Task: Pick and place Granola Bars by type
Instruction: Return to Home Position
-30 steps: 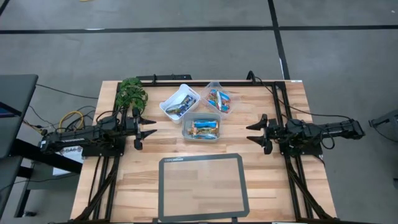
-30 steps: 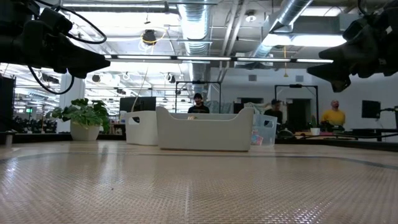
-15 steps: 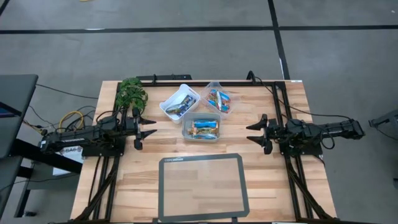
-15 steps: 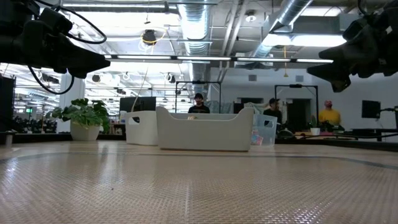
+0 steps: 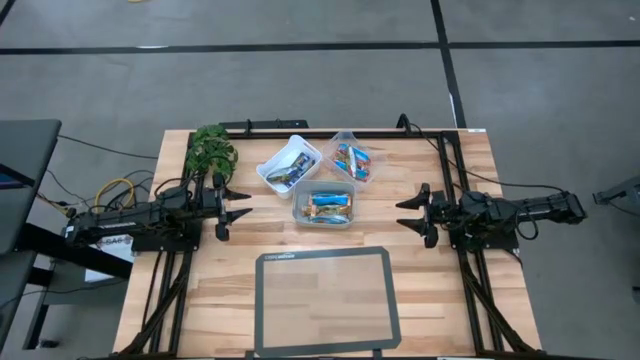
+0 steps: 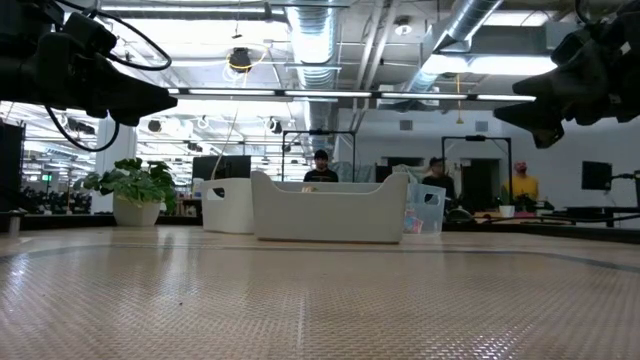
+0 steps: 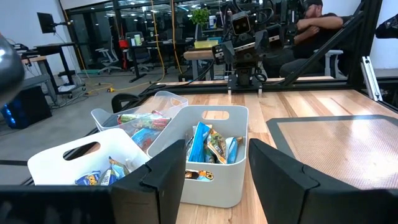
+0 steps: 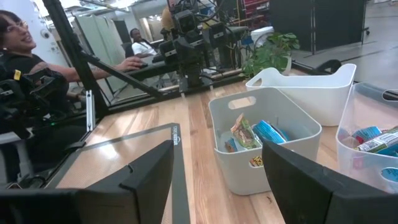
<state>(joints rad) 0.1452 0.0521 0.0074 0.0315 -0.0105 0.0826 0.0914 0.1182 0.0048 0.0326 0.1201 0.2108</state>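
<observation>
Floor (image 5: 300,90): grey, crossed by dark lines.
Worktop (image 5: 220,300): pale wood planks, black frame; potted plant (image 5: 211,150) at its 11 o'clock corner.
Ceiling: exposed silver ducts (image 6: 305,30), strip lights (image 6: 260,92).
Far room, 12 o'clock: desks (image 7: 43,62), people (image 6: 321,170).

Looks straight down on the whole bench (image 5: 430,290) from overhead; skims level across it from one edge; faces inward from each wrist, sharing the gray tub (image 7: 214,190).

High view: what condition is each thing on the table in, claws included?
left gripper: open, holding nothing, raised at the left
right gripper: open, holding nothing, raised at the right
Granola Bars: lying inside the bins
grey bin: upright, holding bars
white bin: upright, holding bars
transparent bin: upright, holding bars
</observation>
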